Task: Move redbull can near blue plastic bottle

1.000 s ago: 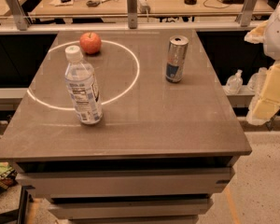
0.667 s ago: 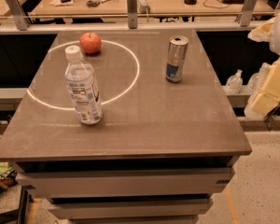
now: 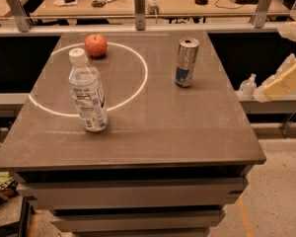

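Redbull can (image 3: 187,62): upright near the far right corner of the tabletop (image 3: 187,132), pull-tab top up, blue panel low on its side, nothing touching it. Blue plastic bottle (image 3: 88,90): upright with its white cap on, toward the left edge at about mid-depth, standing just outside the pale ring (image 3: 143,73) marked on the surface, well apart from the can. Red apple (image 3: 95,45): toward the far left corner, inside the ring, beyond the bottle. Gripper (image 3: 280,82): off the tabletop, out past the right edge and well apart from the can. It is open, and it has hold of nothing from the tabletop. Change noted: against the views of a second ago, the gripper has shifted a little, level and toward the far side; can, bottle and apple have not moved. Judgement: approach only just begun. The reach to the can, the grasp and the carry leftward across the tabletop to the bottle are all outstanding.
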Action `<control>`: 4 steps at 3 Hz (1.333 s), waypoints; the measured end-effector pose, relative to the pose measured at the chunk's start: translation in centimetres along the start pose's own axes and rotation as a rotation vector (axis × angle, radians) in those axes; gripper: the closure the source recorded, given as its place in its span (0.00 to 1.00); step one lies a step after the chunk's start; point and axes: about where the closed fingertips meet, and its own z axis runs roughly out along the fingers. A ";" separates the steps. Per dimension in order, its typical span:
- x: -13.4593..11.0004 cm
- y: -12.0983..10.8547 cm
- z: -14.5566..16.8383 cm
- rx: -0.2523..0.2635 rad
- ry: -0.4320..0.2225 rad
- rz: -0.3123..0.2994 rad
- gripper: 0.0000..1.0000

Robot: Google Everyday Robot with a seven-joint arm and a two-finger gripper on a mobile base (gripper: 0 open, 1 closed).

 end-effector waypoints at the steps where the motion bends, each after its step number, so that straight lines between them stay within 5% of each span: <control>1: -0.6 0.0 2.0 -0.028 -0.152 0.088 0.00; 3: 0.8 1.2 8.0 -0.093 -0.240 0.303 0.00; 4: 0.8 1.1 8.3 -0.089 -0.240 0.312 0.00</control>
